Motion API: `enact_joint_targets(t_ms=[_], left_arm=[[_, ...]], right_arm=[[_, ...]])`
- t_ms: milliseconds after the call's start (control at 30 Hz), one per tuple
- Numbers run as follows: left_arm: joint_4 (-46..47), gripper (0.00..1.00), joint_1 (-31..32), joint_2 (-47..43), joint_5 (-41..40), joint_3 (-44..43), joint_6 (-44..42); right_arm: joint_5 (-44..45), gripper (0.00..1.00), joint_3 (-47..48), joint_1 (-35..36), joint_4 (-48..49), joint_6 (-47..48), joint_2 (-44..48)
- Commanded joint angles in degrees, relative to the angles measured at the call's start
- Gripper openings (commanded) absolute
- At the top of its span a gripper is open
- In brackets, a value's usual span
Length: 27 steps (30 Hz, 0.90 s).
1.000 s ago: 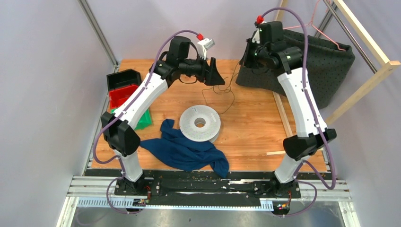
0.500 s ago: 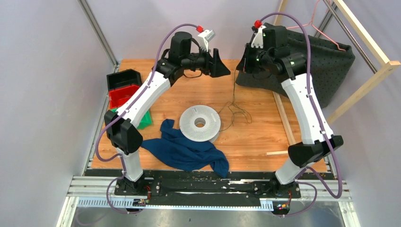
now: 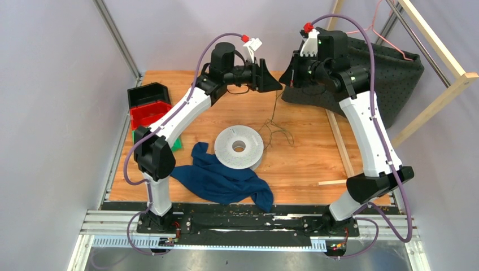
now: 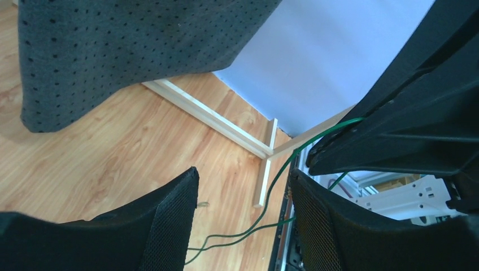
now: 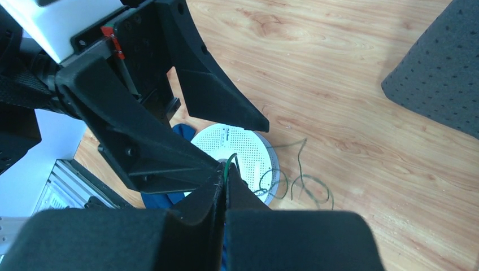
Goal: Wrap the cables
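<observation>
The wooden table [image 3: 305, 164] is carrying most things. A dark dotted cloth [image 3: 390, 84] is hanging over its far right corner, and a blue rag [image 3: 220, 180] is lying crumpled at the near middle. Just beyond the rag, a white perforated spool [image 3: 248, 144] is sitting flat.

Both arms are meeting high above the far middle of the table. The right gripper [image 5: 224, 183] is pressing its fingers fully together and pinching the top end of the thin green wire [image 4: 275, 183]. The left gripper [image 4: 244, 186] is hovering just beside it with its fingers spread wide and gripping nothing, though the wire is running down through the gap between them.

From the pinch, the wire is hanging to the table and lying in loose loops just right of the spool. I cannot tell whether any of it is wound on yet.

The step in hand is probably a second grip lower on the strand. To do it well, the left fingers should be closing only while the wire is sitting between the pads, not at their edge. The right pinch should be holding firm until that grip is sure. Any pull should be going gently, since the loops look ready to tangle or catch the spool's rim.
</observation>
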State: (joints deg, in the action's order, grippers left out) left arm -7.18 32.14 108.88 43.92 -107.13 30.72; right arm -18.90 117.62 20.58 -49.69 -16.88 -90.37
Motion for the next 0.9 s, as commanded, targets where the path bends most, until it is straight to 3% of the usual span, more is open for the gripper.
enact_joint_targets(t_ms=[0,100,300,367,467,500,567,633,767,867], left_arm=[[2.9,0.64,0.7,-1.2,1.0,0.0,1.2],[2.0,0.59,0.8,-1.3,-0.1,0.1,0.5],[0.0,0.38,1.9,-0.2,-2.7,-0.4,-0.4],[0.0,0.27,2.0,0.0,-3.9,-0.6,0.2],[-2.1,0.01,1.9,0.1,-5.9,-2.3,-0.2],[-4.4,0.00,2.0,0.1,-7.0,-3.7,-1.3],[-8.7,0.00,2.0,-0.4,-9.9,-6.6,-3.6],[-11.5,0.00,2.0,-2.0,-14.3,-9.0,-5.5],[-15.7,0.00,1.9,-4.3,-19.6,-14.7,-7.4],[-16.6,0.00,1.9,-5.1,-19.8,-17.8,-6.5]], right_arm=[[-1.3,0.01,-1.1,-0.7,0.1,0.6,1.2],[-2.1,0.01,-0.9,-0.7,0.2,0.5,1.4],[-2.7,0.01,-1.3,-0.7,0.3,0.3,1.9],[-2.7,0.01,-1.7,-0.7,0.3,0.2,2.1],[-2.0,0.01,-2.8,-0.9,0.3,0.0,2.7],[-1.2,0.06,-3.3,-1.0,0.3,-0.1,2.8],[1.5,0.37,-5.1,-1.3,0.3,-0.5,3.6],[4.9,0.61,-7.0,-1.8,0.6,-0.3,4.7],[6.7,0.82,-13.0,-2.0,5.0,1.4,8.9],[3.6,0.85,-21.8,-2.0,13.4,3.6,13.7]])
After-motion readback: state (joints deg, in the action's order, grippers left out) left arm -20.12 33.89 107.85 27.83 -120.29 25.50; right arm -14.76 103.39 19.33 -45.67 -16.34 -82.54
